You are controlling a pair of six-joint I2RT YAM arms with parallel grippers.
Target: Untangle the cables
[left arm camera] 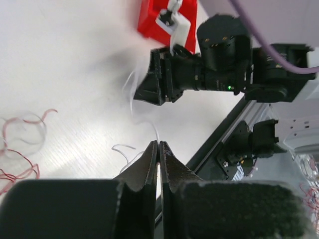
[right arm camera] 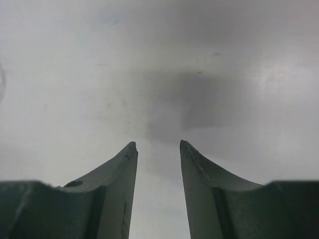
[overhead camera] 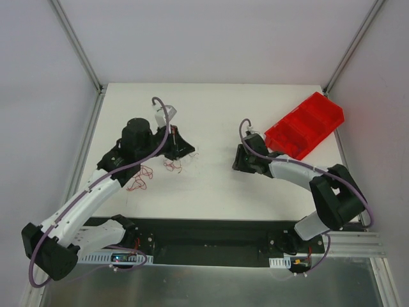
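**A:** We're on the left arm (overhead camera: 83,201) now: white rounded shells, black joints, and a chunky black housing at the wrist.

**B:** And we've got a purple cable (overhead camera: 128,167) looping along it. The right arm (overhead camera: 291,169) has the same colours and cable.

**A:** Up close, the left pincer (left arm camera: 159,144) shows us black fingers tapering to thin tips.

**B:** On the right pincer (right arm camera: 158,144) we see dark curved blades. There's a green light (left arm camera: 229,87) on its wrist.

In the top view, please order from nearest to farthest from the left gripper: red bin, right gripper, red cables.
1. Red cables, just on its near side.
2. Right gripper, to its right.
3. Red bin, far right.
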